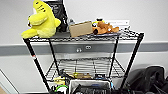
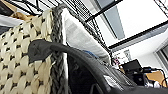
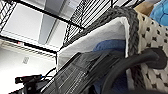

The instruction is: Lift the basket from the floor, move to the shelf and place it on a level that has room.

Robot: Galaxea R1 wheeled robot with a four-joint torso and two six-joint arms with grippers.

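- Basket (image 1: pixel 89 86) raised off the floor, at the shelf (image 1: pixel 82 37).
- Second tier (image 1: pixel 85 66) unoccupied; placement outstanding.
- End effector states: both gripping the basket; cannot tell exactly where.

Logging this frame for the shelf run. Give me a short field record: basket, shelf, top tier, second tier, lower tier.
basket: cream woven sides with a grey braided rim, dark and blue items inside, low in front of the shelf in the head view
shelf: black-posted wire rack against a pale wall
top tier: yellow plush toy, brown box, orange plush
second tier: wire grid, nothing resting on it
lower tier: cluttered with small items, details unclear
beside shelf: dark bag
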